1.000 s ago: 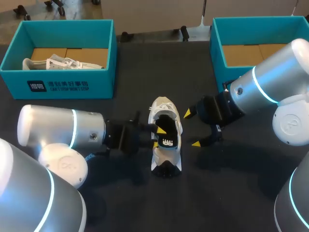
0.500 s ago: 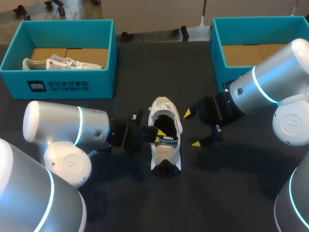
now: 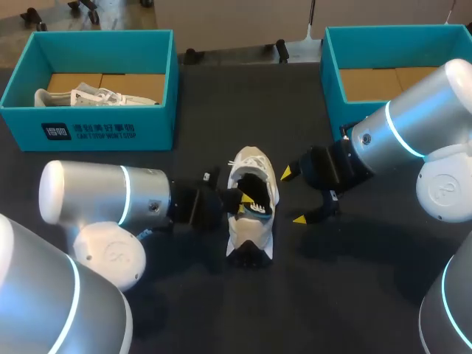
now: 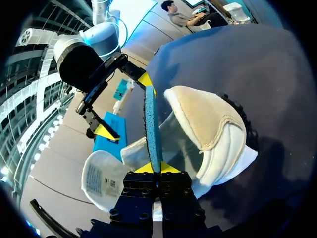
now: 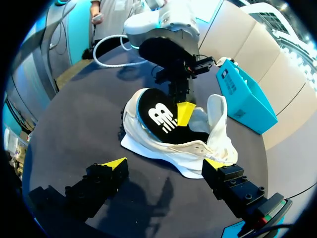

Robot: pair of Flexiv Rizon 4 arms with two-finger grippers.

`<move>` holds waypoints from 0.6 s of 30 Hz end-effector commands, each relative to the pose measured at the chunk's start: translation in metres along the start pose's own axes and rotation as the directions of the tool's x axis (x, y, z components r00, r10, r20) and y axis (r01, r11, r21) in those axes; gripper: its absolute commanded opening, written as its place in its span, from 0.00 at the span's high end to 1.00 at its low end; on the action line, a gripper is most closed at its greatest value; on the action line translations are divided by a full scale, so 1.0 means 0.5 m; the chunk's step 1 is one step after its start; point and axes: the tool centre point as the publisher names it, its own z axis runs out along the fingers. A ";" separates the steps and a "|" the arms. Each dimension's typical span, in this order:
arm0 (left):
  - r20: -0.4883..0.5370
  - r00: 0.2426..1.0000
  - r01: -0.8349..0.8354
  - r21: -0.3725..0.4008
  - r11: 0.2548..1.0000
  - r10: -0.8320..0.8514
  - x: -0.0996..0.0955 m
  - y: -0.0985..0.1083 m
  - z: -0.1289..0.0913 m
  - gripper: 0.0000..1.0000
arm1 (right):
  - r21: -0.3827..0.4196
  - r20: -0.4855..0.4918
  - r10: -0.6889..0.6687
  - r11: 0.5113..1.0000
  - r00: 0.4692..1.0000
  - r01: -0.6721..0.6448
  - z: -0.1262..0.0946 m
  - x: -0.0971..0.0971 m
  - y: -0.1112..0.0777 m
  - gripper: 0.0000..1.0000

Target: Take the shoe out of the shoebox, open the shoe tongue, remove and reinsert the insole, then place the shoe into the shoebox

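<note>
A white shoe (image 3: 249,225) lies on the dark table between my two grippers, its tongue (image 5: 217,111) folded back. My left gripper (image 3: 242,200) is at the shoe's opening, shut on the heel end of the insole (image 3: 258,205), which stands tilted half out of the shoe. The insole is black with a white logo (image 5: 161,117) on top and blue (image 4: 152,126) underneath. In the left wrist view the yellow tips of the left gripper (image 4: 158,167) pinch its edge. My right gripper (image 3: 293,196) hangs open just right of the shoe (image 5: 173,141), touching nothing.
A teal shoebox (image 3: 103,133) at the back left holds a second white shoe (image 3: 88,96). Another teal shoebox (image 3: 332,81) at the back right shows only its cardboard floor. Dark table surface surrounds the shoe.
The left gripper has shut on the insole and raised its heel end, so it went from lying flat to standing tilted. The shoe shifted slightly. The right arm stayed still.
</note>
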 end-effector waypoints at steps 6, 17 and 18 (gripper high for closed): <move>0.000 1.000 0.012 -0.002 1.000 -0.012 0.007 -0.003 0.012 1.00 | -0.002 0.002 -0.002 1.000 1.000 0.002 0.001 0.002 0.000 0.00; 0.041 0.999 0.027 0.024 0.999 -0.028 0.001 -0.030 -0.031 0.67 | -0.002 0.002 -0.002 1.000 1.000 0.002 0.001 0.002 0.000 0.00; 0.042 0.999 0.027 0.025 0.999 -0.028 0.000 -0.032 -0.034 0.65 | -0.002 0.002 -0.002 1.000 1.000 0.002 0.001 0.002 0.000 0.00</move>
